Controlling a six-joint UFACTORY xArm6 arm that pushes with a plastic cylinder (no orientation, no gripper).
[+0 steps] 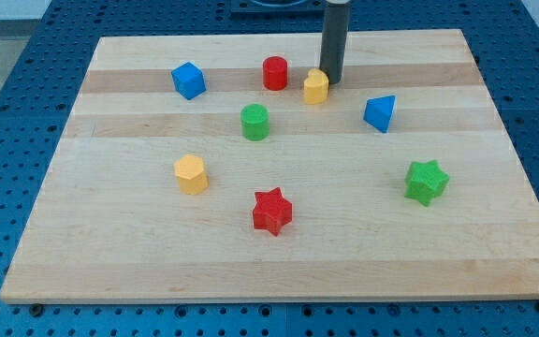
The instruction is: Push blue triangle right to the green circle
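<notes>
Light wooden board [279, 271] on blue pegboard table [7, 112]. L to R: blue cube block [188, 80] upper left; yellow hexagonal block [192, 174] below it; green cylinder block [255, 122] mid-board; red star block [271, 211] toward view's bottom; red cylinder block [275, 73] near top. My tip [331, 80], a dark rod end w/ no jaws to open, holds nothing, sits just right of small yellow block [316, 87], touching or nearly. Blue triangular block [380, 112] lies right of tip, well apart from green cylinder. Green star block [426, 182] far right.
</notes>
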